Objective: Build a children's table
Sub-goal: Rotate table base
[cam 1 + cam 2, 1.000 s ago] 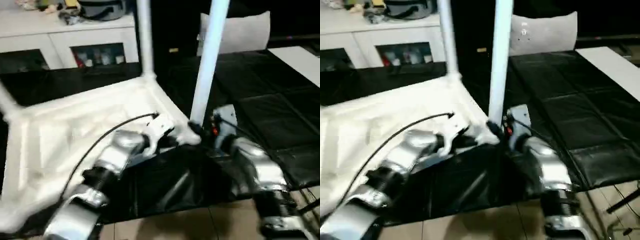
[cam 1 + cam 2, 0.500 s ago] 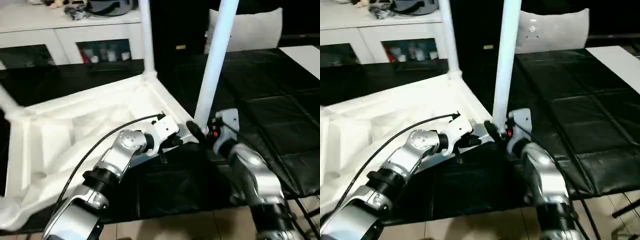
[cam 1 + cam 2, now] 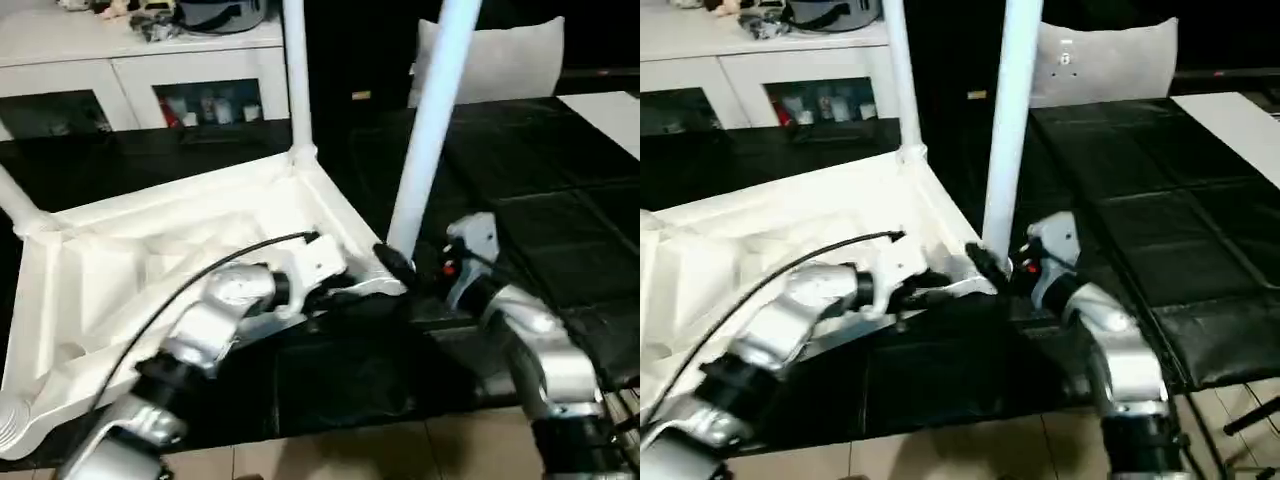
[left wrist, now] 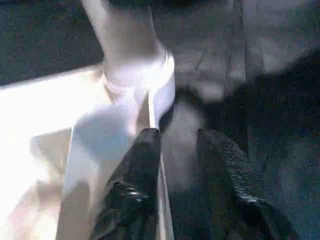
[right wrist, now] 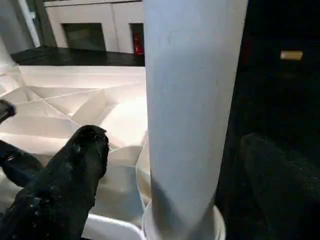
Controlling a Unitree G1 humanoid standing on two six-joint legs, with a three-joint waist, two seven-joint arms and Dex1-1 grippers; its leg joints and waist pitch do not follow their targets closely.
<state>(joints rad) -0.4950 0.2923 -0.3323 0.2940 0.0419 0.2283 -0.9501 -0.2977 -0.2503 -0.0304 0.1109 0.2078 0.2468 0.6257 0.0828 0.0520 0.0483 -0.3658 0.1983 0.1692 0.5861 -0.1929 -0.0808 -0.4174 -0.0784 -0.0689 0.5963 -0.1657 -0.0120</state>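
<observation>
The children's table (image 3: 180, 250) lies upside down on the black mat (image 3: 560, 160), ribbed underside up, with legs standing in its sockets. In the head views the near-right leg (image 3: 425, 130) rises upright from its corner socket (image 3: 385, 265) with the right gripper (image 3: 395, 268) at its base; half a second ago the black fingers hugged the foot of that leg, and now the right arm has drawn a little back and outward. The left gripper (image 3: 335, 295) sits at the table's near rim just beside the same corner (its cable arcs over the forearm). In the left wrist view the left gripper's fingers (image 4: 135, 175) stand partly apart, one on each side of the white rim, apparently no longer clamping it, though the blur makes contact hard to judge. In the right wrist view the right gripper's jaws are spread wide, one finger (image 5: 70, 185) to each side of the leg and neither pressing on it. Both grips loosening at once suggests this leg is judged seated; it stands unaided. The white cabinet (image 3: 140, 70) stands behind.
</observation>
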